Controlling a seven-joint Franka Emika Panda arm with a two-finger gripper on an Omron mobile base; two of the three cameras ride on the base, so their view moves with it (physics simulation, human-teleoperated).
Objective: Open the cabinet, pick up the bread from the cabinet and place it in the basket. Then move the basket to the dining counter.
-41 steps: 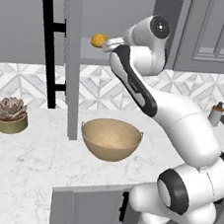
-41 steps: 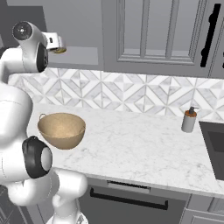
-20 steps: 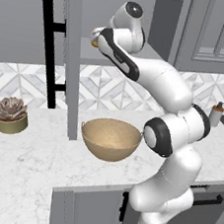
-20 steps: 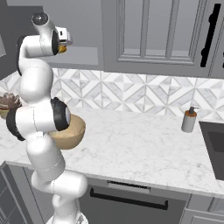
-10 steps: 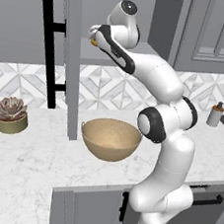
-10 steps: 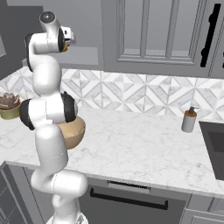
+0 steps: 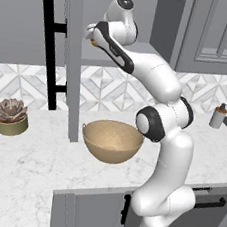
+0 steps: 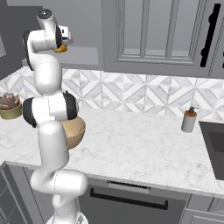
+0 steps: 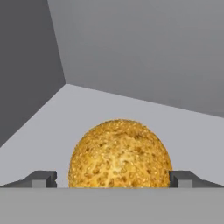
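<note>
A white robot arm reaches up into an open cabinet (image 7: 72, 55), its gripper (image 9: 113, 178) set around a round golden bread (image 9: 120, 154) that sits on the grey shelf inside. In the hand view the jaws stand wide, one dark fingertip (image 9: 42, 178) on each side of the loaf with a little space between tip and crust, so no grip shows; the lower part of the loaf is cut off by the bottom of that view. From the left base view the bread is almost wholly hidden behind the hand, with just a sliver of orange by the wrist; from the right base view a small orange lump (image 8: 60, 49) peeks out beside the hand. The cabinet door, with its long black bar handle (image 7: 49, 57), hangs open to the left, edge-on, so its panes cannot be made out. Below, a tan basket (image 7: 112, 140) rests on the marble tabletop (image 8: 144, 148), half hidden by the arm in the right base view. A potted succulent (image 7: 12, 117) stands well to its left, a soap bottle (image 8: 189, 119) far to the right.
</note>
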